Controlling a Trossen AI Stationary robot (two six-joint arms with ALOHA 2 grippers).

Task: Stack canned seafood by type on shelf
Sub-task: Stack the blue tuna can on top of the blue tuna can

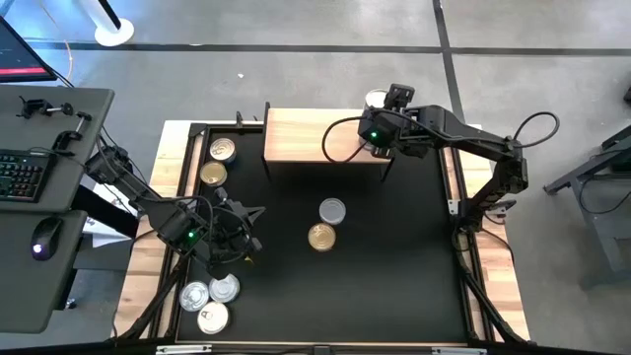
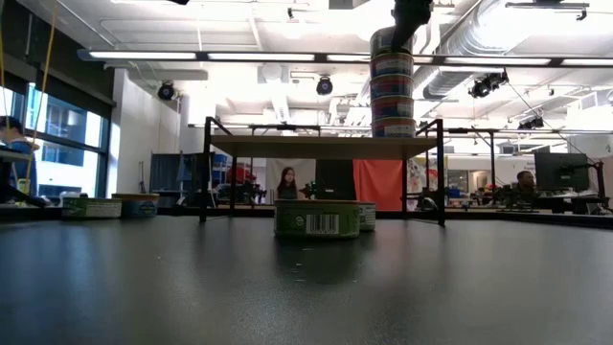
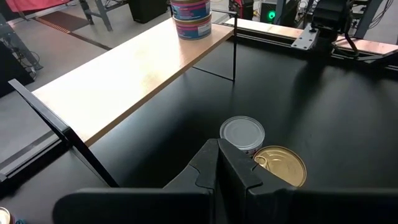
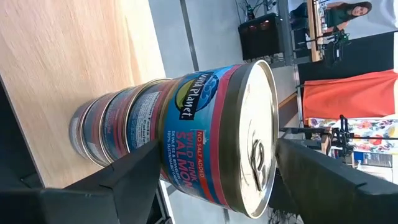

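The shelf (image 1: 315, 136) stands at the table's far side. A stack of several tins (image 2: 392, 91) with blue and red labels rests on its right end. My right gripper (image 4: 217, 158) is open at the stack's top, one finger on either side of the top tin (image 4: 217, 134). A gap shows between one finger (image 4: 311, 180) and the tin's silver lid. My left gripper (image 3: 217, 163) hangs shut over the table's near left part (image 1: 240, 229) and holds nothing. My right gripper stands open about the top tin of the stack, slanting down from above. I cannot tell whether either finger touches the tin. The tin sits on the tins below it.
A silver-topped tin (image 1: 332, 210) and a gold-topped tin (image 1: 321, 237) sit mid-table. Two more (image 1: 223, 149) (image 1: 213, 175) lie at the far left, and three silver-topped ones (image 1: 211, 301) at the near left. The shelf's left part (image 3: 124, 81) is bare.
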